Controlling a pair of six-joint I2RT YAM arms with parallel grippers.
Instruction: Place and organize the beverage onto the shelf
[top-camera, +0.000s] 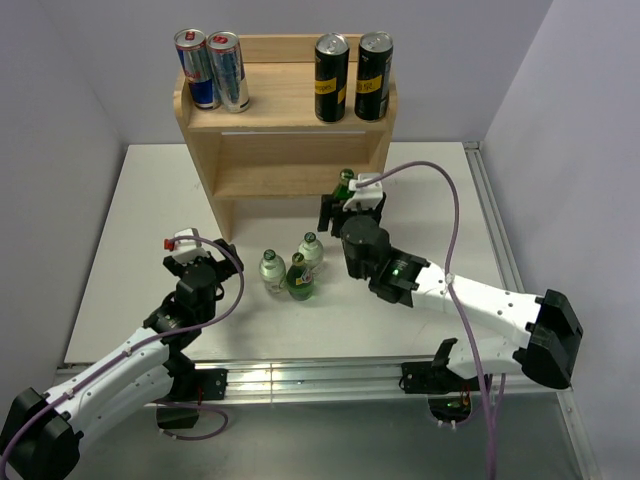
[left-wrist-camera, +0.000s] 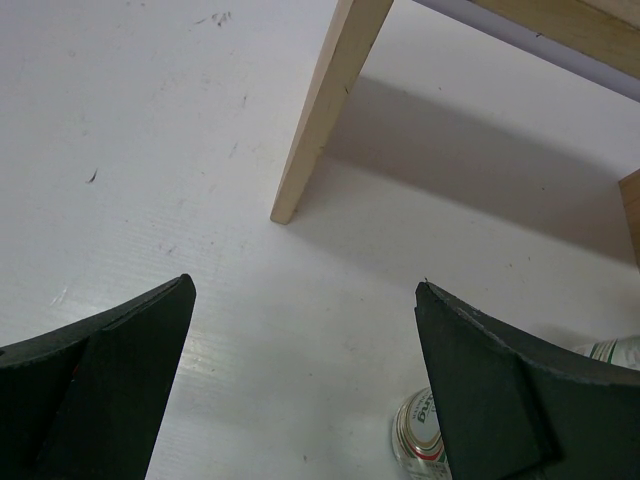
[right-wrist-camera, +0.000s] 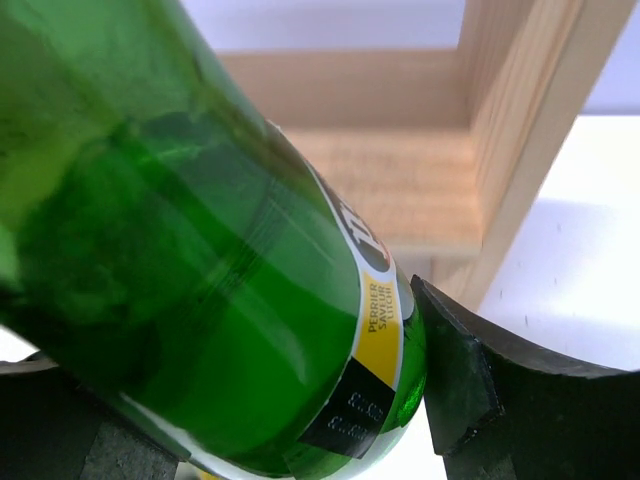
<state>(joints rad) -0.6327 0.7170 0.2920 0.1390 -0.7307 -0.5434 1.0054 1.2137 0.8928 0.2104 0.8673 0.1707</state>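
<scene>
The light-wood shelf (top-camera: 285, 150) stands at the back of the table with two blue-silver cans (top-camera: 212, 70) and two black cans (top-camera: 352, 76) on its top tier. My right gripper (top-camera: 352, 205) is shut on a green glass bottle (top-camera: 344, 185), (right-wrist-camera: 200, 290), holding it at the front of the lower tier near the right side panel (right-wrist-camera: 520, 150). Three more bottles (top-camera: 293, 268) stand on the table in front of the shelf. My left gripper (top-camera: 190, 250), (left-wrist-camera: 305, 300) is open and empty over the table, left of those bottles and near the shelf's left leg (left-wrist-camera: 320, 110).
The white table board (top-camera: 130, 250) ends in a metal rail (top-camera: 300, 375) at the near edge. Grey walls close in the back and sides. One bottle's cap (left-wrist-camera: 420, 440) shows by my left gripper's right finger.
</scene>
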